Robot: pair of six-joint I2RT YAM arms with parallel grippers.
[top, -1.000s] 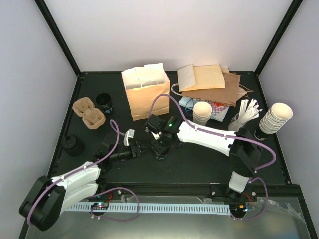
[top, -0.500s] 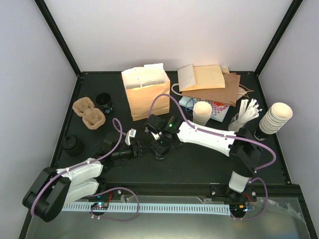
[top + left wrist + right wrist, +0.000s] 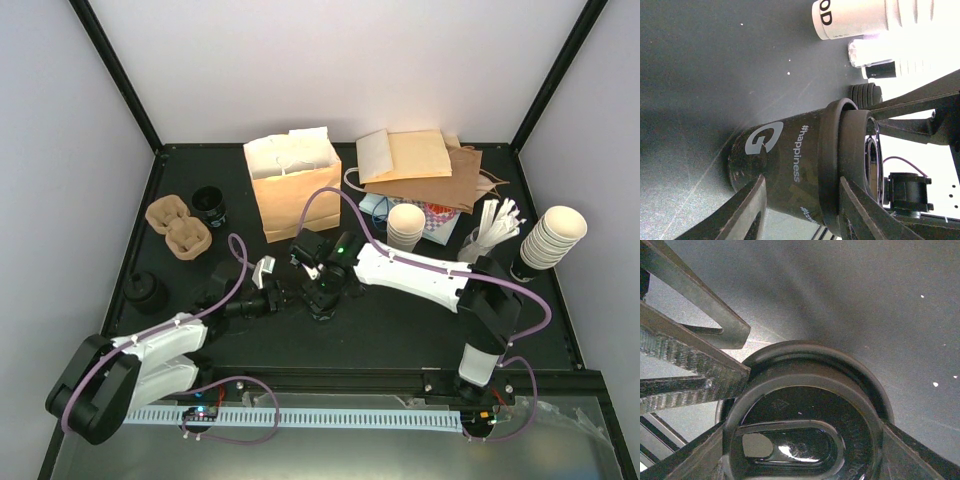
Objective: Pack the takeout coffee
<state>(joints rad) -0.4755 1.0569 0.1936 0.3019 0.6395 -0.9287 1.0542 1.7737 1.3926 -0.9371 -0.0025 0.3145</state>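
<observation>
The takeout coffee [image 3: 322,301] here is a black cup with white "#happiness" print [image 3: 790,155] and a black lid [image 3: 800,430]. It stands mid-table in front of the brown paper bag [image 3: 295,195]. My right gripper [image 3: 325,283] comes down from above and is shut on the lid, one finger on each side of the rim [image 3: 805,452]. My left gripper [image 3: 290,297] reaches in from the left with its jaws apart [image 3: 802,182]. One finger lies by the cup's base and the other rests against the lid's rim. Its fingers [image 3: 705,367] also show in the right wrist view.
A pulp cup tray [image 3: 178,228] and two black cups [image 3: 210,205] [image 3: 147,292] stand at the left. Stacks of cream cups [image 3: 405,228] [image 3: 550,238], a holder of stirrers [image 3: 495,228] and flat paper bags [image 3: 425,165] fill the back right.
My left arm has hardly moved, but its jaws have narrowed. The right arm and the cup have stayed put.
</observation>
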